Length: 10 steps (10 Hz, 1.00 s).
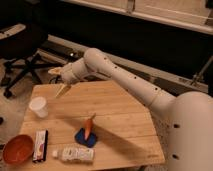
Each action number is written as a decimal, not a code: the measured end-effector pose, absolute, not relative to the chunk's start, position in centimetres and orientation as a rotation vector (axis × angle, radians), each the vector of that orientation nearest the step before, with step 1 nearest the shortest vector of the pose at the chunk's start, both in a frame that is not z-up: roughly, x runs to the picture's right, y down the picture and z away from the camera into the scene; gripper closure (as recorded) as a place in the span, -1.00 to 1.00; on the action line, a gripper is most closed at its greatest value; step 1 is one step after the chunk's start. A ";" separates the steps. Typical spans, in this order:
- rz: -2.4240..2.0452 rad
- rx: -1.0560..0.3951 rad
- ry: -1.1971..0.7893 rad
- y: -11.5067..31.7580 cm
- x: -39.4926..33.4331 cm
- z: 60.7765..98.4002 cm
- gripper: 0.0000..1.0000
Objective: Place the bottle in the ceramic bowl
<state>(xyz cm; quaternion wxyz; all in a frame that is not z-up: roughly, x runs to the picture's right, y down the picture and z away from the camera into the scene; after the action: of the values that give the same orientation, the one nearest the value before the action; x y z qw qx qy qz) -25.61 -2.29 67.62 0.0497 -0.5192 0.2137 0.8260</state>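
Note:
The bottle (75,153) lies on its side near the table's front edge, clear with a white cap pointing left. Further left, at the front left corner, sits the orange-red ceramic bowl (18,149), with nothing in it. My gripper (58,81) hangs above the table's back left part, well away from both. Its two pale fingers are spread open and hold nothing. The white arm reaches in from the right.
A white cup (38,106) stands at the left of the wooden table (120,115). A flat black-and-white box (40,145) lies between bowl and bottle. A dark blue holder (85,136) with an orange object (89,125) stands just behind the bottle. An office chair (20,55) is beyond the table.

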 end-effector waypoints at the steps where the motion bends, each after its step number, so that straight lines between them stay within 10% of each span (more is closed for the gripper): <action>1: 2.513 -1.523 0.685 -1.5 -25.8 67.0 -0.60; 10: 2.526 -1.256 0.928 8.8 -24.4 61.2 -0.60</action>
<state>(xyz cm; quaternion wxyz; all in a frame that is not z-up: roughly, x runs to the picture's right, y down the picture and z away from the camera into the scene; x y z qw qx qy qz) -24.44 8.84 61.18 0.0860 -0.4213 0.3115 0.8474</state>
